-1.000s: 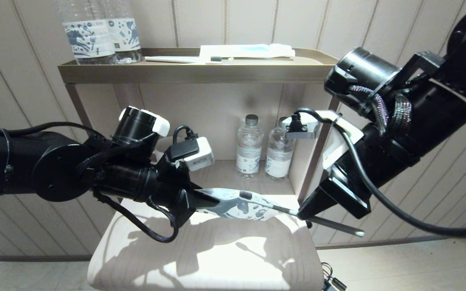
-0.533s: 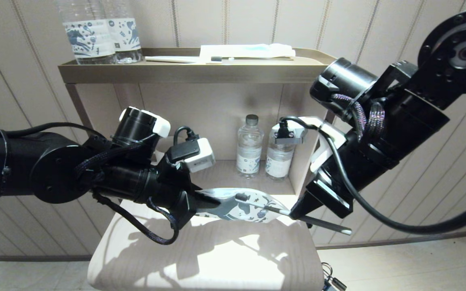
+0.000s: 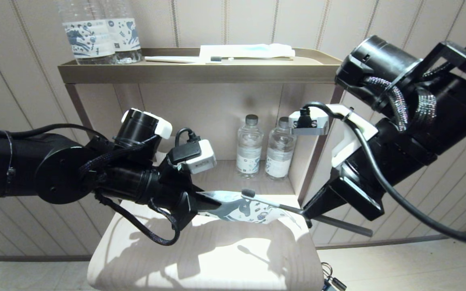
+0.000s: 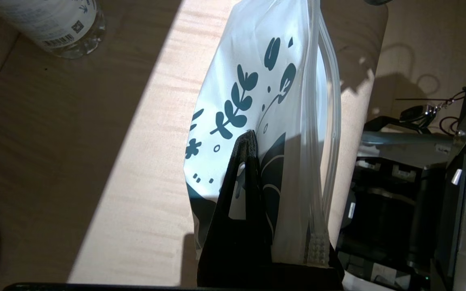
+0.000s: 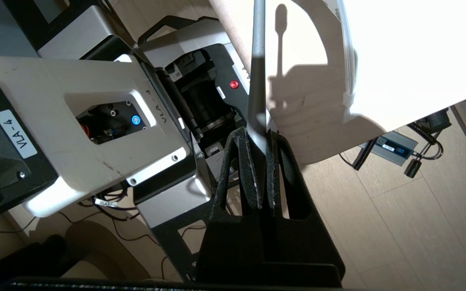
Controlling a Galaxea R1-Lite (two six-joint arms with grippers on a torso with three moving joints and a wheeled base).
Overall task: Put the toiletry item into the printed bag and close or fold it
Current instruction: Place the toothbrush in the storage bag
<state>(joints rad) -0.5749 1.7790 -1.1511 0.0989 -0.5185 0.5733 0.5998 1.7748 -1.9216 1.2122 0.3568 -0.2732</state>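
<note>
The printed bag, white with dark blue motifs, hangs level over the pale surface, with my left gripper shut on its near end. The left wrist view shows one finger pressed on the bag, whose zip-strip mouth runs along one side. My right gripper is shut on the handle of the slim grey toothbrush. Its dark bristle head lies over the bag's upper edge; I cannot tell whether it is inside. The right wrist view has the handle clamped at the gripper.
The flat wood-grain surface sits below both grippers. Behind it a shelf niche holds two water bottles. The top tray carries more bottles, a blue-striped packet and another toothbrush. The robot base is below.
The right gripper pushed the toothbrush left toward the bag, then drew back right and slightly up. The left gripper and bag barely moved.
</note>
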